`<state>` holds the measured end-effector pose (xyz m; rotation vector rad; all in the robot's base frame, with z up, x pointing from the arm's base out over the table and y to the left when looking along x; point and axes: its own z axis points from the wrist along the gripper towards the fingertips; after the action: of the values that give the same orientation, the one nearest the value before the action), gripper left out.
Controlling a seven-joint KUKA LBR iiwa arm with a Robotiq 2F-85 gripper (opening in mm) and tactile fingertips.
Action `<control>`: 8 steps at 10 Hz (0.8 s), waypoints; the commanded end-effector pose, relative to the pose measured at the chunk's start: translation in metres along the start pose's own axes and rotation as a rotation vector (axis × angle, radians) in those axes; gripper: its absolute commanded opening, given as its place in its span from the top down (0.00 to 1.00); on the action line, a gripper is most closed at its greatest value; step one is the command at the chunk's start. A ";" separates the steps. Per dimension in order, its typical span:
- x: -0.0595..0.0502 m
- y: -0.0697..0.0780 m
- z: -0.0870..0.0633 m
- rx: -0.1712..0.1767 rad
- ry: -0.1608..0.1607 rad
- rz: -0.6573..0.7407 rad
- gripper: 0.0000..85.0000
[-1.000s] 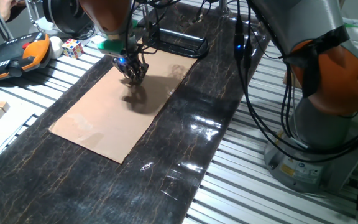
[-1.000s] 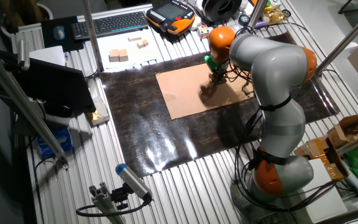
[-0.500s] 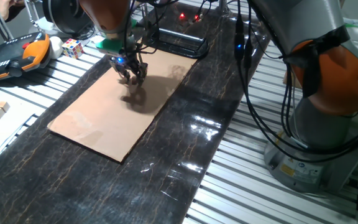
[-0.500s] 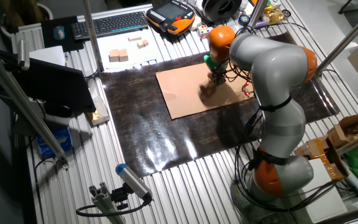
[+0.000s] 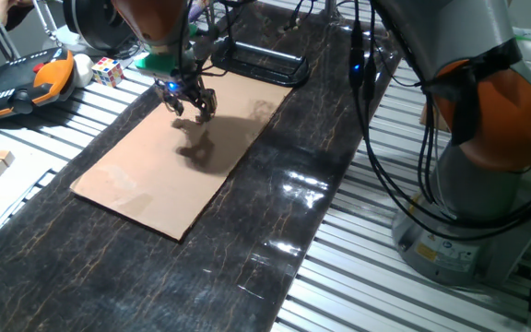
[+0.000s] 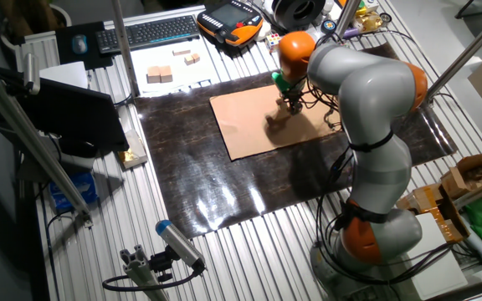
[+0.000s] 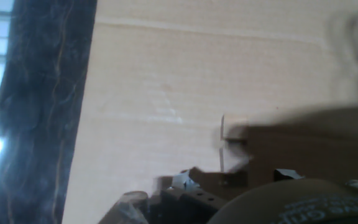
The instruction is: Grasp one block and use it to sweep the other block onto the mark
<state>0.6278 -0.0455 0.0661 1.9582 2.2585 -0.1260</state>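
Gripper above the cardboard sheet, near its far end.

You see the gripper (image 5: 193, 100) in the upper left part of one fixed view, raised a little above the brown cardboard sheet (image 5: 146, 184), with its shadow on the sheet just below it. In the other fixed view the gripper (image 6: 291, 101) is at the upper centre, over the right part of the same sheet (image 6: 249, 125). The fingers are open and hold no block; the hand view is blurred and dark at the bottom. The mark is not visible to you in any view. Small tan wooden cubes (image 6: 159, 76) lie on white paper at the upper left, well apart from the sheet. A multicoloured puzzle cube (image 5: 108, 70) stands near the upper left corner.
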 end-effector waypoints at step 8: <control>0.052 -0.015 -0.077 0.003 0.052 -0.210 0.75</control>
<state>0.6003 0.0165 0.1329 1.7927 2.4626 -0.1004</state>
